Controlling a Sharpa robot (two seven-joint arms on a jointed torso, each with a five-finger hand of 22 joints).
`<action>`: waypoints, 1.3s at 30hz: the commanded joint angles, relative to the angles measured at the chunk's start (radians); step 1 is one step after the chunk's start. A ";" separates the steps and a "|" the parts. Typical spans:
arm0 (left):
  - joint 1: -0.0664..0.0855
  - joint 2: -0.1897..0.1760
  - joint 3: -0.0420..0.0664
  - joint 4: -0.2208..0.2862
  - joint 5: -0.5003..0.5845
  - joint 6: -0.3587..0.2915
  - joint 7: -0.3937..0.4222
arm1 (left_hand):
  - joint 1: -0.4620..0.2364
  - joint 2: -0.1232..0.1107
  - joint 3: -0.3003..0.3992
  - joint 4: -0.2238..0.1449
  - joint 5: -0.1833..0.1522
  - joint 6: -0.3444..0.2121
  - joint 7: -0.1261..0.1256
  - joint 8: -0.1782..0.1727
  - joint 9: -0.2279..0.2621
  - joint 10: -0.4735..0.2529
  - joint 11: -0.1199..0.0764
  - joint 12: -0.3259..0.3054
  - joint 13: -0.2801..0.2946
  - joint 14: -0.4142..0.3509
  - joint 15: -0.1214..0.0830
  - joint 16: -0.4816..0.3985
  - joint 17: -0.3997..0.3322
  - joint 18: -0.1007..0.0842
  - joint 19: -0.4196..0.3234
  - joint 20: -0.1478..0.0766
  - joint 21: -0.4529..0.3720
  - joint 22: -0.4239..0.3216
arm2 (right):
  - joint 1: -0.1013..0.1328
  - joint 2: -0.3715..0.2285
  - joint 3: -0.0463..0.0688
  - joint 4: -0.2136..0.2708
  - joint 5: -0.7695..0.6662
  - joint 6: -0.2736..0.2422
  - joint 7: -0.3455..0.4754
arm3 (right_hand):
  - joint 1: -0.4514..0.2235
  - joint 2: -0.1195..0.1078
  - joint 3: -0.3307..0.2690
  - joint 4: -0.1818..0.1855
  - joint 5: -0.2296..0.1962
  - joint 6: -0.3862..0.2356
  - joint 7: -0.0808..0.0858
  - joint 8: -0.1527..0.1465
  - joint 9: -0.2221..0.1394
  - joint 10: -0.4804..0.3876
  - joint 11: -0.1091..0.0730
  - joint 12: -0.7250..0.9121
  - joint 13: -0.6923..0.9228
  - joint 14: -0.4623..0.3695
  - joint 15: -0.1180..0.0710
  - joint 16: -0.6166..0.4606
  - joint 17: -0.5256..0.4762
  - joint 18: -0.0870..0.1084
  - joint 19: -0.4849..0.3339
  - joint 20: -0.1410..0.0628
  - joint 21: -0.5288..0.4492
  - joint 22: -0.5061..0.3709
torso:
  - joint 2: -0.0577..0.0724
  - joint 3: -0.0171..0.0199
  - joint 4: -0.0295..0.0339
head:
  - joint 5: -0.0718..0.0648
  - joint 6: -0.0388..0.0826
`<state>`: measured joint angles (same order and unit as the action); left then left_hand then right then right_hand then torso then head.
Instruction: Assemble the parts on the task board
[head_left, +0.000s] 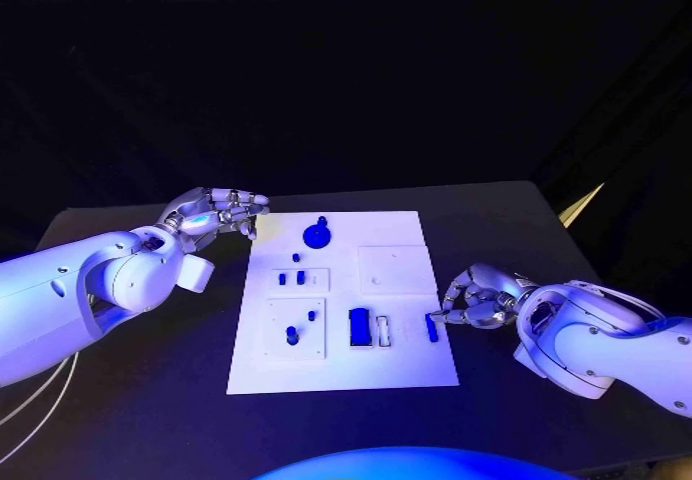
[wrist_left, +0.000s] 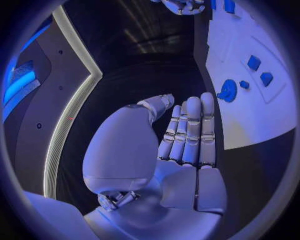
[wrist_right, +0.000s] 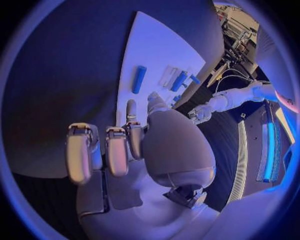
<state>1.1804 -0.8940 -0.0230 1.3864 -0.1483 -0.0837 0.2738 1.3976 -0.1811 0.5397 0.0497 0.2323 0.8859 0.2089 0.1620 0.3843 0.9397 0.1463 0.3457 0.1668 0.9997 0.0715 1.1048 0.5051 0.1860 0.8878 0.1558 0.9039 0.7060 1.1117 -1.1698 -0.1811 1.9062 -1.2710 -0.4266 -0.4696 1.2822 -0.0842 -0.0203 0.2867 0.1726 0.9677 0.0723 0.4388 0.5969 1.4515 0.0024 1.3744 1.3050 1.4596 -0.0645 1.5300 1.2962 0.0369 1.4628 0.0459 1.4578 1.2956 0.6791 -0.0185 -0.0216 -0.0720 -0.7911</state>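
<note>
Two hands flank the white task board (head_left: 397, 365) mid-tabletop: the left hand (head_left: 216, 212), empty with fingers loosely spread, hovers by its far-left corner; the right hand (head_left: 476, 297), fingers curled, hovers over a blue part (head_left: 431, 327) at its right edge.

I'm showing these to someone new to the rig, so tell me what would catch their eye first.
The white task board lies in the middle of the black table, dotted with small blue parts; the largest is a round knob-like piece near its far edge. The left hand hovers by the board's far left corner, holding nothing. The right hand hovers at the board's right edge, beside a slim blue bar.
</note>
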 joint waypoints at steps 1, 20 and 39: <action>0.000 0.000 0.001 0.004 0.001 0.002 0.002 | -0.011 0.017 0.005 0.009 0.011 -0.005 0.002 -0.020 -0.010 -0.016 0.001 0.016 0.015 -0.011 -0.001 -0.011 -0.009 -0.002 0.000 0.008 -0.015 -0.014 | -0.010 0.009 -0.001 -0.005 -0.007 0.005 -0.006 | 0.028 0.003 -0.004 -0.007 0.010 0.008 0.001 -0.010 -0.005 0.012 -0.004 -0.011 0.128 0.098 -0.002 0.010 0.215 -0.017 0.084 -0.007 0.008 0.249 | 0.000 -0.0002 -0.0003 | 0.001 -0.002; 0.000 -0.004 0.001 0.008 0.001 0.002 0.001 | -0.011 0.017 0.005 0.009 0.011 -0.005 0.002 -0.020 -0.010 -0.016 0.001 0.016 0.015 -0.011 -0.001 -0.011 -0.009 -0.002 0.000 0.008 -0.015 -0.014 | -0.031 0.070 -0.001 -0.048 -0.021 0.044 -0.033 | 0.023 0.001 -0.007 0.000 0.005 0.014 0.000 -0.008 -0.004 0.011 -0.005 -0.013 0.127 0.098 -0.003 0.010 0.214 -0.016 0.084 -0.008 0.005 0.248 | -0.001 -0.0005 -0.0001 | 0.008 -0.007; 0.000 -0.011 0.001 0.010 0.001 0.003 -0.002 | -0.013 0.016 0.006 0.012 0.011 -0.006 0.002 -0.020 -0.010 -0.017 0.001 0.018 0.015 -0.011 -0.001 -0.009 -0.009 -0.002 0.001 0.008 -0.017 -0.016 | -0.062 0.118 -0.002 -0.071 -0.102 0.065 -0.069 | 0.107 -0.004 0.050 -0.008 -0.055 0.019 -0.006 -0.015 -0.010 0.010 -0.011 -0.015 0.127 0.097 -0.008 0.008 0.213 -0.016 0.084 -0.012 0.004 0.248 | 0.000 -0.0002 -0.0013 | 0.011 -0.008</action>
<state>1.1804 -0.9050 -0.0230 1.3933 -0.1481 -0.0831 0.2712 1.3976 -0.1811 0.5398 0.0498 0.2323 0.8859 0.2089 0.1620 0.3843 0.9396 0.1463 0.3523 0.1669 0.9963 0.0683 1.1048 0.5051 0.1860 0.8878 0.1558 0.9038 0.7019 1.0587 -1.0540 -0.1764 1.8381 -1.3695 -0.3671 -0.5333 1.3443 -0.1092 -0.0200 0.2867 0.1118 1.0171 0.0621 0.5213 0.7314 1.4514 0.0022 1.3669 1.3047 1.4596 -0.0648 1.5300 1.2962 0.0368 1.4628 0.0458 1.4578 1.2956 0.6784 -0.0186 -0.0219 -0.0617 -0.7998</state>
